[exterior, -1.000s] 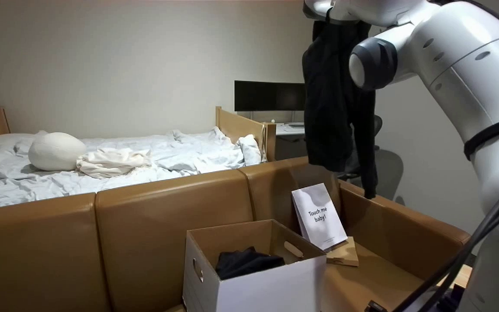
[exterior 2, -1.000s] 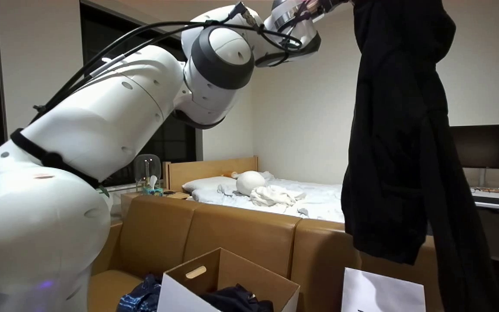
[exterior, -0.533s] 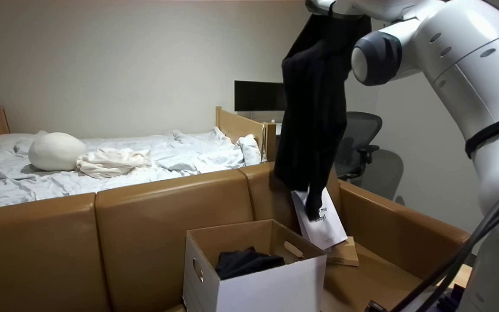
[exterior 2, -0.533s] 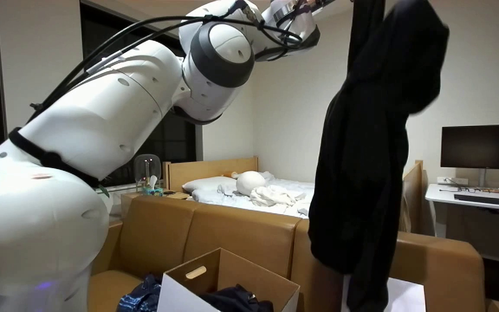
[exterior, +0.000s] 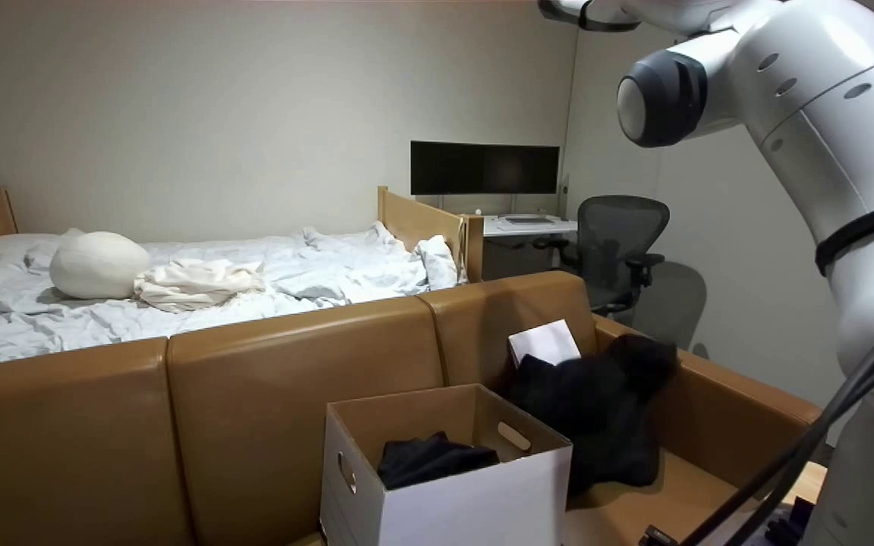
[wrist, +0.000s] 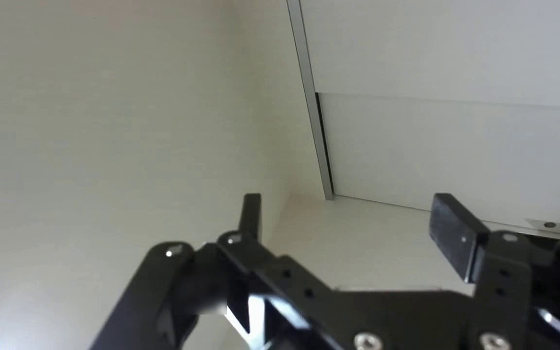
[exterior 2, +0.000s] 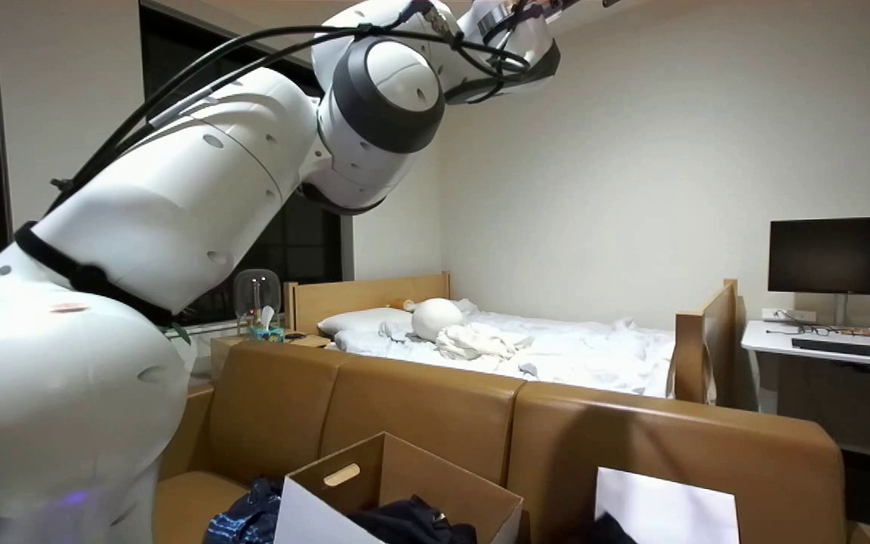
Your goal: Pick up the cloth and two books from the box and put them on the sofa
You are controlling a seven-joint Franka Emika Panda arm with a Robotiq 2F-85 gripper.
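- Judge the step in hand as the release of the black cloth (exterior: 596, 413) onto the tan-brown leather sofa (exterior: 304, 364); see the cloth heaped over the seat (exterior: 680, 472), near the armrest (exterior: 740, 402); blurred in part, so cannot tell if fully settled;
- Find the end effector (wrist: 348, 223) free of any load, with fingers (wrist: 452, 236) wide apart and nothing between them in the wrist view; mostly out of frame, high up, in both exterior views;
- Note a white booklet (exterior: 545, 343) tilted in front of the back cushion (exterior: 509, 311), partly hidden by the cloth; take it, as a guess, for one of the two books; cannot make out a second;
- Look into the white cardboard box (exterior: 475, 497), near the cloth; see bundled dark fabric (exterior: 437, 461) inside, in both exterior views; cannot tell the contents beneath;
- For the next move, best to back off without snagging the cloth, then check for the second book; if in the box, bring the end effector over it and descend with fingers apart, without catching the cardboard.
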